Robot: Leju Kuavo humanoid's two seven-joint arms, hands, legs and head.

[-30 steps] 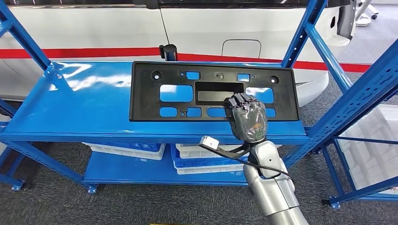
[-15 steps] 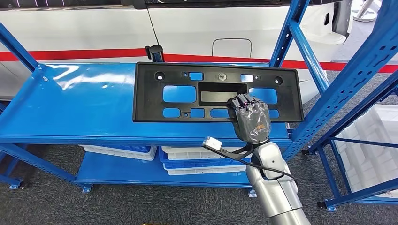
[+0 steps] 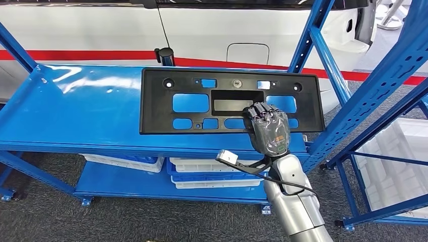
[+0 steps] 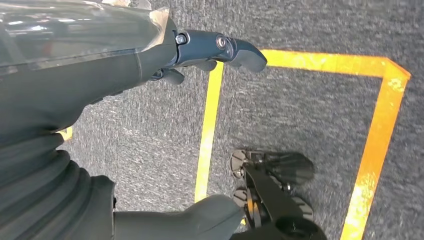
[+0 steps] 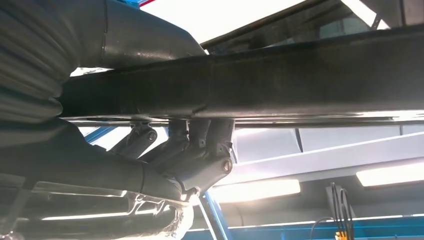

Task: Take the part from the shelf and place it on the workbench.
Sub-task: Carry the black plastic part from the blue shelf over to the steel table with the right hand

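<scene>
- Right hand: reaches up from below, fingers curled over the near edge of the black plastic panel, gripping it in the air above the blue shelf.
- Left hand: hangs over grey carpet, fingers apart, holding nothing.

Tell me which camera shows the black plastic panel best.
The head view: the whole black panel is held up above the blue shelf, with the right hand gripping its near edge. The right wrist view shows just a dark strip of its edge; the left wrist view looks at the floor.
</scene>
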